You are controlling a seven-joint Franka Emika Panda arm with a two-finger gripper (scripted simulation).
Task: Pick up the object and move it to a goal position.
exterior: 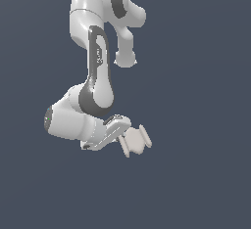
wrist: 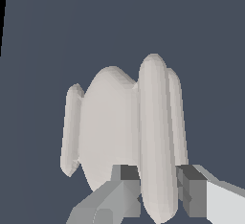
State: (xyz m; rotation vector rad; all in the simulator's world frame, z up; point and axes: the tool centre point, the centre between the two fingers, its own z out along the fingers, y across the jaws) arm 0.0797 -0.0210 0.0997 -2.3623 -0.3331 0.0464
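between the two jaws sits one flange of the single object, gripped.

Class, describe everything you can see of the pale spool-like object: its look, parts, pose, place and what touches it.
The object is a small pale beige lump, matt and plaster-like, with a bulging middle and flat flange-like plates at its ends. In the exterior view it lies at the white gripper, by its fingertips. In the wrist view the two grey fingertips stand either side of one tall flange. Whether they press on it cannot be told. Only plain dark grey shows around it.
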